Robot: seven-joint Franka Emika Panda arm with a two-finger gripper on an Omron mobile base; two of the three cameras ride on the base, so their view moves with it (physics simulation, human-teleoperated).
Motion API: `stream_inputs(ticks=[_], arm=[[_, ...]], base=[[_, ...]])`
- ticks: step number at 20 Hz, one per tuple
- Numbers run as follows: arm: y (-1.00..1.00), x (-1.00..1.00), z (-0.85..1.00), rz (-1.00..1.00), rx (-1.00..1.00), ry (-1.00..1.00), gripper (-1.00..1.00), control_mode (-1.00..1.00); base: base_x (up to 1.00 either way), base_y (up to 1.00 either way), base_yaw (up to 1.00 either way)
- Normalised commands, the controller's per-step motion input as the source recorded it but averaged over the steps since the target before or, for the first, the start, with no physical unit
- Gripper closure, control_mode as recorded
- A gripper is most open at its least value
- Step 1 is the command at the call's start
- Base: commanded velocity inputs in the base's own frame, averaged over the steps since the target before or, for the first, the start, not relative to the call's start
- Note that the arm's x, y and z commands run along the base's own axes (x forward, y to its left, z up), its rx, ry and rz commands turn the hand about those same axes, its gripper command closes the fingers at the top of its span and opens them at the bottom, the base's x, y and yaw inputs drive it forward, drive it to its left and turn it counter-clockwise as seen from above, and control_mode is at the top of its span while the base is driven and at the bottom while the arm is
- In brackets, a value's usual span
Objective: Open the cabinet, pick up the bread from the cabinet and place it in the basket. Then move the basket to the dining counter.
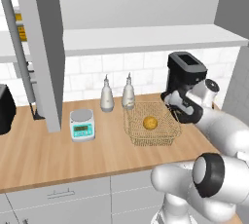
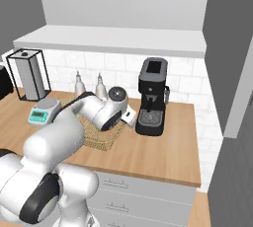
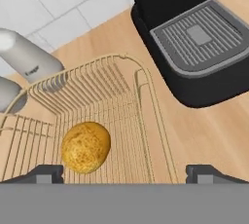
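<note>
Spread wide and gripping nothing, the fingers are hovering over the tan wire basket on the table, where the round, speckled golden-brown bread is lying, while the right base view is revealing a paper-towel holder.

Tan wire-mesh basket, thin smooth strands. Golden-brown bread, rough, speckled, matt crust. Light wood worktop, visible grain, satin finish. Glossy white wall tiles. Matt black plastic coffee machine with ribbed grey metal drip tray. Smooth pale bottles. Matt grey cabinet.
</note>
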Motion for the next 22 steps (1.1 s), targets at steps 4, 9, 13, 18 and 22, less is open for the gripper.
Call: stream_inputs(ticks=[4, 9, 13, 18, 22], arm=[[-0.47, 0.01, 0.0, -0.01, 0.18, 0.09, -1.0, -1.0], [-0.02, 0.2, -0.14, 0.03, 0.06, 0.08, -1.0, -1.0], [0.0, 0.21, -0.38, 0.09, 0.01, 0.07, -1.0, -1.0], [0.0, 0.19, -0.57, 0.11, 0.0, 0.0, -1.0, -1.0], [0.0, 0.27, -0.48, 0.12, 0.0, 0.0, -1.0, -1.0]], base=[[0.0, 0.0, 0.0], [0.0, 0.0, 0.0], [0.0, 0.0, 0.0], [0.0, 0.0, 0.0], [0.0, 0.0, 0.0]])
